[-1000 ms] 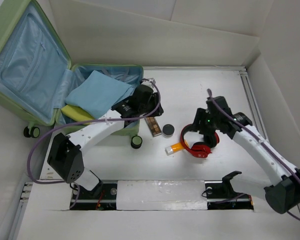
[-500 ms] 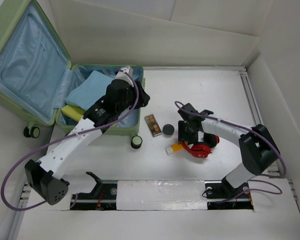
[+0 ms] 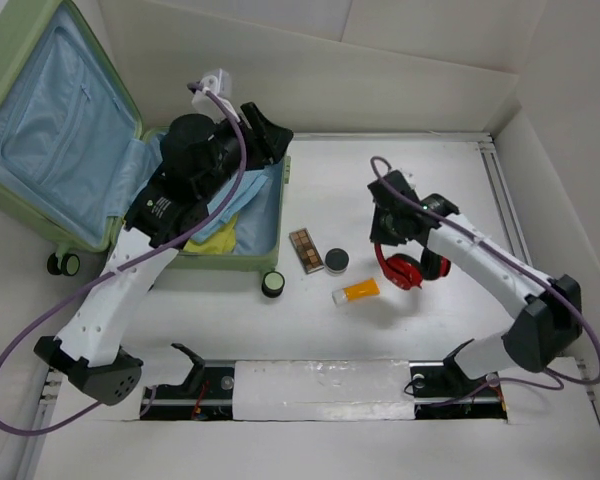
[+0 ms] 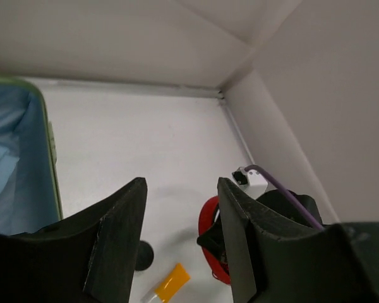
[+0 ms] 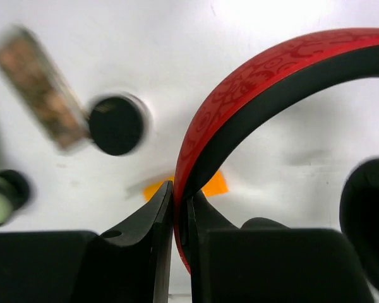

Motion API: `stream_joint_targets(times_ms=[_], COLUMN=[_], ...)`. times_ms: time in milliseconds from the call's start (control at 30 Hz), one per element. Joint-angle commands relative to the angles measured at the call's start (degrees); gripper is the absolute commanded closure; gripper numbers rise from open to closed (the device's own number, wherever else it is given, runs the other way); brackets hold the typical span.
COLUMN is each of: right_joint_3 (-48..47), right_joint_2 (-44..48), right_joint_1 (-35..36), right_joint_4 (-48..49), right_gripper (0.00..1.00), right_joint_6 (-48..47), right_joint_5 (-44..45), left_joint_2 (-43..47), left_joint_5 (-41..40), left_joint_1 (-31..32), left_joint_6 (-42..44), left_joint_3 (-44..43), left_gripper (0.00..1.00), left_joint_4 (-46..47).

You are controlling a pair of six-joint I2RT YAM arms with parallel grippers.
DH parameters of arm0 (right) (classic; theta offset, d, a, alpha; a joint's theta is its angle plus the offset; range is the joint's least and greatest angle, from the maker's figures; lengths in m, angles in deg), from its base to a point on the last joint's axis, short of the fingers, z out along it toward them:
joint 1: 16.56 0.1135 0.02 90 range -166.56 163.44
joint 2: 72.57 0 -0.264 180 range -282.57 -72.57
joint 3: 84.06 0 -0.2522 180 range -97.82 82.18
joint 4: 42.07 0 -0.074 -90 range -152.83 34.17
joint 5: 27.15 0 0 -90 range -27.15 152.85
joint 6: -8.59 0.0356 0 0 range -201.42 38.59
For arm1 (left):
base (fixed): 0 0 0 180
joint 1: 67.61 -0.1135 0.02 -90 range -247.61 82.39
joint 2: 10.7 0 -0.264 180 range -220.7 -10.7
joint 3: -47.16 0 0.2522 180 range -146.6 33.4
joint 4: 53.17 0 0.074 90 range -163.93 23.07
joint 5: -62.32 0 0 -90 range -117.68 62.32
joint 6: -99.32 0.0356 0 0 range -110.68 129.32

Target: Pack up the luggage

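Note:
The luggage (image 3: 230,262), a pale green suitcase, lies open at the left with its lid (image 3: 50,130) raised; a blue cloth (image 3: 245,200) and a yellow item (image 3: 215,240) lie inside. My left gripper (image 3: 270,135) hangs above the suitcase's far right corner, open and empty (image 4: 180,186). My right gripper (image 3: 388,235) is shut on the band of the red headphones (image 3: 405,268), lifted a little off the table. In the right wrist view its jaws (image 5: 180,192) pinch the red and black band (image 5: 252,76).
On the white table between the arms lie an orange tube (image 3: 356,292), a black round compact (image 3: 336,260) and a brown eyeshadow palette (image 3: 305,250). A suitcase wheel (image 3: 272,285) sticks out near them. White walls close in the back and right.
My right gripper has closed on the headphone band and lifted it back, away from the orange tube. My left arm has risen from above the suitcase's right edge toward the back wall.

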Motion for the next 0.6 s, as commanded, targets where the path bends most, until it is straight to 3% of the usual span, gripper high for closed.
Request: stream_joint_targets(times_ms=[0, 100, 200, 267, 367, 467, 500, 567], right_joint_3=[-9.3, -17.2, -25.5, -31.6, -41.0, -51.0, -57.8, -63.7], right_joint_2=[5.2, 3.5, -2.1, -6.5, -16.8, -28.8, -34.8, -39.8], right_joint_1=[0.0, 2.7, 6.2, 8.5, 11.9, 14.9, 14.9, 15.5], right_joint_4=[-4.3, -1.5, 7.2, 12.6, 23.5, 28.1, 28.1, 25.5], right_gripper=[1.00, 1.00, 1.00, 1.00, 1.00, 0.97, 0.67, 0.47], right_joint_6=[0.1, -0.7, -2.6, -2.6, 0.2, 3.4, 4.0, 5.3], right_joint_5=[4.5, 0.4, -9.6, -21.4, -30.6, -32.7, -32.7, -32.7], left_joint_2=[-0.2, -1.2, -1.8, -2.3, -0.9, 0.4, 0.4, 0.4], left_joint_5=[2.6, 4.5, 5.2, 5.2, 5.2, 4.1, 3.4, 2.7], left_joint_1=[0.0, 0.0, 0.0, 0.0, 0.0, 0.0, 0.0, 0.0], left_joint_6=[0.8, 0.2, 0.1, 0.1, -1.0, -1.0, -1.0, -1.0], left_joint_3=[-5.2, -10.5, -16.7, -18.2, -17.6, -16.9, -16.9, -17.5], left_gripper=[0.55, 0.53, 0.53, 0.52, 0.52, 0.52, 0.51, 0.51], left_joint_4=[3.0, 7.1, 10.4, 11.2, 12.1, 12.1, 10.7, 9.6])
